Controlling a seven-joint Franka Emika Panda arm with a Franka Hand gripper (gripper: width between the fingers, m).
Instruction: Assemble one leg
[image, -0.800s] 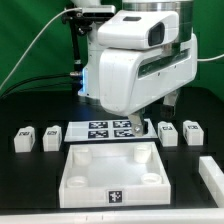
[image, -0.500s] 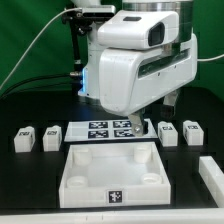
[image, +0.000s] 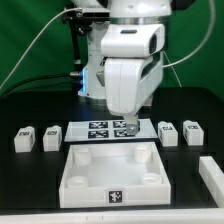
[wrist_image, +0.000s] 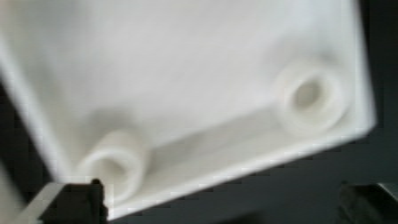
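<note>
Several legs, small white tagged blocks, stand in a row: two at the exterior view's left (image: 23, 139) (image: 51, 137) and two at the right (image: 168, 132) (image: 193, 133). The white square tabletop (image: 80, 178) lies in front of them; the wrist view shows its inside (wrist_image: 178, 80) with two round corner sockets. My gripper (image: 127, 124) hangs over the marker board (image: 98, 128), behind the tabletop and apart from every leg. In the wrist view the gripper (wrist_image: 226, 205) has its fingertips (wrist_image: 80, 200) wide apart with nothing between them.
A further white part (image: 212, 175) lies at the exterior view's right edge. Cables and the robot base stand behind the marker board, on a black table.
The arm's wrist has turned and its big white body has swung from the exterior view's right to the middle. The gripper stays over the marker board. No part has moved.
</note>
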